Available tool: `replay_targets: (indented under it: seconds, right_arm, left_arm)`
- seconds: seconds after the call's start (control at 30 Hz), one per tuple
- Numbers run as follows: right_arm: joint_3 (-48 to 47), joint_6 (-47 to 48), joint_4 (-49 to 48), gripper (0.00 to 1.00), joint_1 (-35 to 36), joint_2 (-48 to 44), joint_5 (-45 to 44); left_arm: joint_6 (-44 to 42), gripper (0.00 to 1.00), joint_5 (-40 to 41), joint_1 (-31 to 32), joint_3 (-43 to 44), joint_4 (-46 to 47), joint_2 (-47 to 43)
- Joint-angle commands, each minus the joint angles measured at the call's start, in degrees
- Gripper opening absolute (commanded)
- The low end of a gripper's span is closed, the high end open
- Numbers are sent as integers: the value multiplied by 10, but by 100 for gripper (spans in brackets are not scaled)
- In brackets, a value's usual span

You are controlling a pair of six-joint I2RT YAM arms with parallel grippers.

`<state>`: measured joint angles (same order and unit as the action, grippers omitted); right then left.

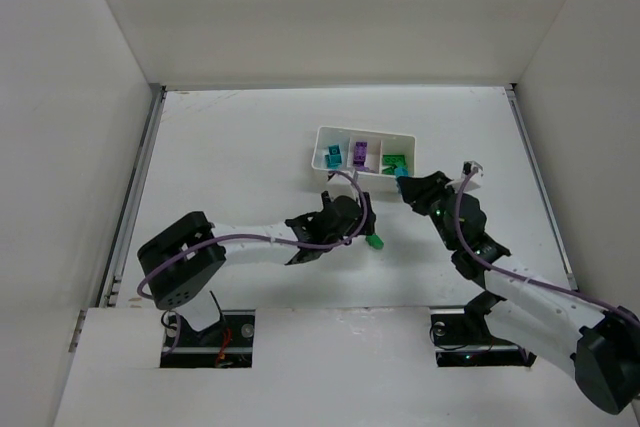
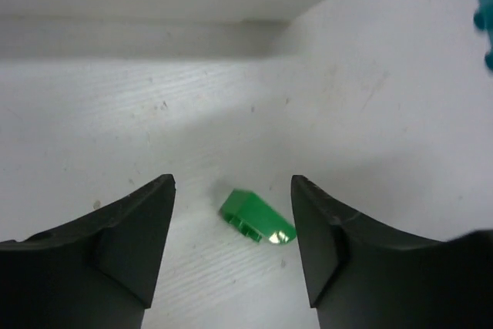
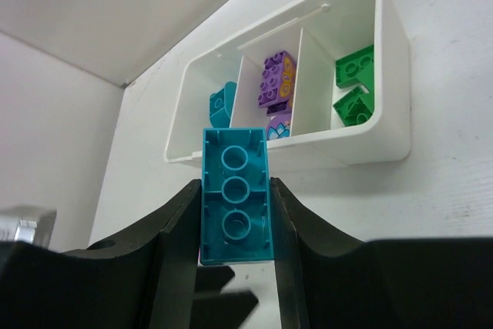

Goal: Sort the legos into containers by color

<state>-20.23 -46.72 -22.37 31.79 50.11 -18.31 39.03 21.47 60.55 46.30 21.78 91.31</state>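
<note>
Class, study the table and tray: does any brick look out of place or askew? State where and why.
One green brick lies tipped on the table between the open left gripper's fingers, outside the tray whose end compartment holds the other green bricks. The right gripper holds a teal brick.

green lego beside left gripper, teal lego in right gripper, near tray

The green lego and teal lego are glossy plastic, the tray is smooth white plastic, the table is matt and finely grained, and the left tool fingers are matt black.
</note>
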Motion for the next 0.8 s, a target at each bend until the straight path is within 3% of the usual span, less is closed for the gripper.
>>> replay_targets:
  seconds: [0.0, 0.13, 0.33, 0.77]
  right_arm:
    - [-23, 0, 1, 33, -6, -7, -7]
    - [-24, 0, -3, 33, -4, 0, -8]
    - [-22, 0, -1, 33, -6, -8, -5]
    - [-14, -1, -1, 34, -25, -28, 14]
  left_arm:
    - [-30, 61, 13, 41, -4, -11, -32]
    - [-69, 69, 51, 79, 20, -37, -18]
    - [-116, 71, 78, 105, 52, -37, 37]
    - [-158, 74, 30, 86, 86, -12, 108]
